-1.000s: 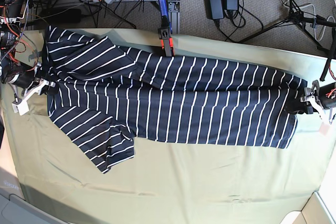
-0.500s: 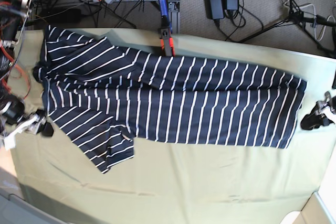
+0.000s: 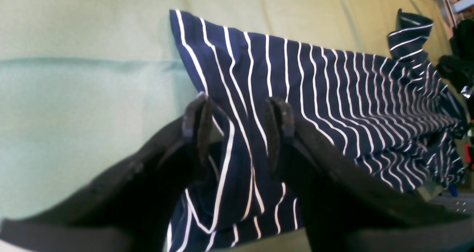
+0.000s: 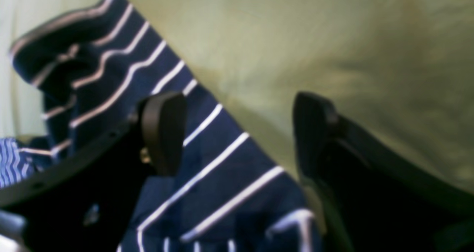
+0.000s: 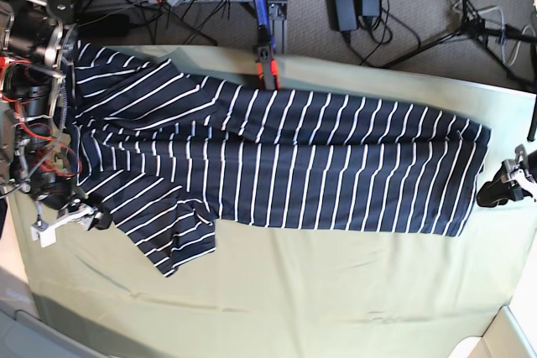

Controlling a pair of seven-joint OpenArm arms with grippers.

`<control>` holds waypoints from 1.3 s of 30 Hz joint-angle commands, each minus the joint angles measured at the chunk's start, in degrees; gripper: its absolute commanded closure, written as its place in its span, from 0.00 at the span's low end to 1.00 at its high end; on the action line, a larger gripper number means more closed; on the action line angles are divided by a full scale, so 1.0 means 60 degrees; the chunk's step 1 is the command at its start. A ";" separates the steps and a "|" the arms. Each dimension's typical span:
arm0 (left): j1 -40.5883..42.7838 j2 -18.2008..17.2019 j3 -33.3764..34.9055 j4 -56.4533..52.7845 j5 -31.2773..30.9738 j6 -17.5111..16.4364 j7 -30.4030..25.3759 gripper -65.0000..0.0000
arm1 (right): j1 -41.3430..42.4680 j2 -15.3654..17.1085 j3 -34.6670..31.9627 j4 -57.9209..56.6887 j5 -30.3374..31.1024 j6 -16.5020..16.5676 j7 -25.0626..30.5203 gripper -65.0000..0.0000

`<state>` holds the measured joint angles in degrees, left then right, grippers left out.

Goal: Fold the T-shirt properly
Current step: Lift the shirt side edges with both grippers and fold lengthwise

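Right gripper (image 4: 237, 133) has its 2 jaws spread wide, nothing pinched, hanging over the corner of the lower sleeve of the big dark navy T-shirt with thin white stripes (image 5: 277, 165). Looks to me like it's lining up on that sleeve, since it sticks out past the body and wants folding in. Left gripper (image 3: 239, 133) sits at the hem end with its 2 jaws apart too; striped fabric runs between them, but neither pad presses it, so I'd call it unheld. The shirt lies stretched sideways across the olive-green cloth-covered table (image 5: 336, 291), body already doubled lengthwise. An orange-and-black clamp (image 5: 267, 69) holds the cloth's far edge.
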<state>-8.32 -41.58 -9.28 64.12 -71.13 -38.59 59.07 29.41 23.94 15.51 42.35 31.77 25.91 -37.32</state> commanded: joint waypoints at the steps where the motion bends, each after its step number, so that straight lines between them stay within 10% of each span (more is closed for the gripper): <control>1: -0.0197 -0.0211 -0.0080 0.0135 -0.0204 -0.0235 -0.0164 0.58 | 0.0331 -0.0011 -0.0047 0.0066 -0.0018 0.0718 0.0047 0.32; 10: -0.0197 -0.0186 -0.0080 0.0135 -0.0208 -0.0235 -0.0160 0.58 | 0.0335 -0.1009 -0.1406 0.0069 -0.0368 0.0714 0.0047 0.32; 28: -0.0200 -0.0076 -0.0080 0.0135 0.0080 -0.0235 -0.0532 0.58 | 0.0437 -0.1297 -0.1734 0.0488 -0.0113 0.0721 -0.0361 0.32; 39: -0.0270 0.0747 -0.0080 0.0102 0.3687 -0.0160 -0.3209 0.58 | 0.0430 -0.1293 -0.1730 0.0488 -0.0113 0.0721 -0.0397 0.32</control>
<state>-8.60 -35.97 -9.30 64.03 -47.64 -38.50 40.86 31.09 16.14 5.26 44.69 30.83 25.91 -38.00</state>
